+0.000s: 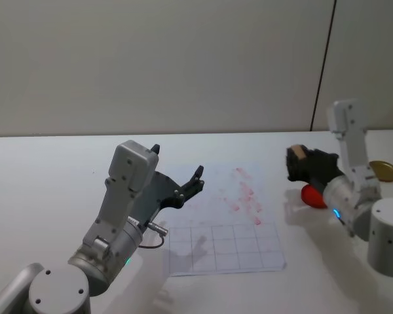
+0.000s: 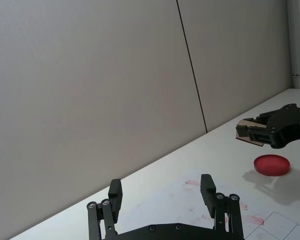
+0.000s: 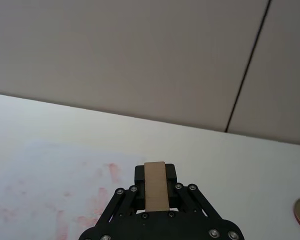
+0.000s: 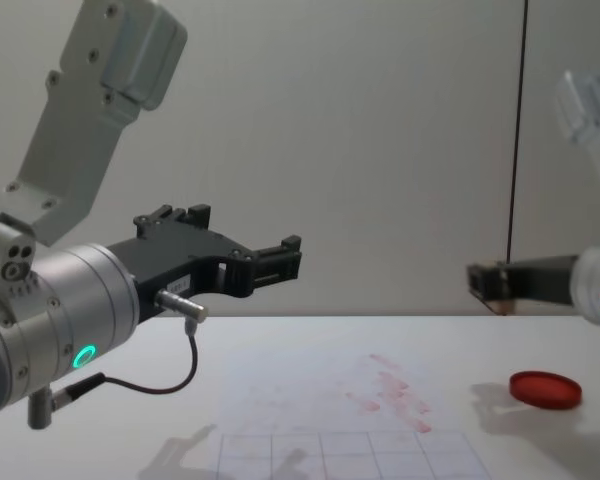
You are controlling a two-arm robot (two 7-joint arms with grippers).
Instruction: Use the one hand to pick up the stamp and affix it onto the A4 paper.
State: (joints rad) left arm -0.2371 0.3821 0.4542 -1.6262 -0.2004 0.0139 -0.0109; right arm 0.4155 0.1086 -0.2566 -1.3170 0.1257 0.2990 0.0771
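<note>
Tan wood stamp (image 1: 300, 153) is clamped in the right gripper (image 1: 295, 163), held in the air off the white table (image 1: 52, 176). It hangs just past the right edge of the A4 paper (image 1: 229, 229), above the red ink pad (image 1: 311, 195) and a bit toward the paper from it, touching neither.

In the right wrist view the stamp (image 3: 156, 185) lies lengthwise btw the black fingers, w/ its long axis along the gripper's reach and one broad plain face toward the camera. In the chest view the stamp (image 4: 485, 280) is approx. level, its free end pointing to the robot's left, i.e. toward the paper.

The paper lies flat. Its grey grid of squares is on the near half, and reddish-pink smudges are on the far half, mostly toward the right side. The ink pad rests flat on the table, near the paper's right edge but apart from it. A gold-coloured disc (image 1: 384, 171) lies farther right, by the right arm.

The left gripper (image 1: 177, 161) hovers over the paper's left part, clear of the sheet, fingers spread apart and holding nothing. It also points fwd and roughly level. There is a small white label on its body in the chest view, but the text is too small to read.
</note>
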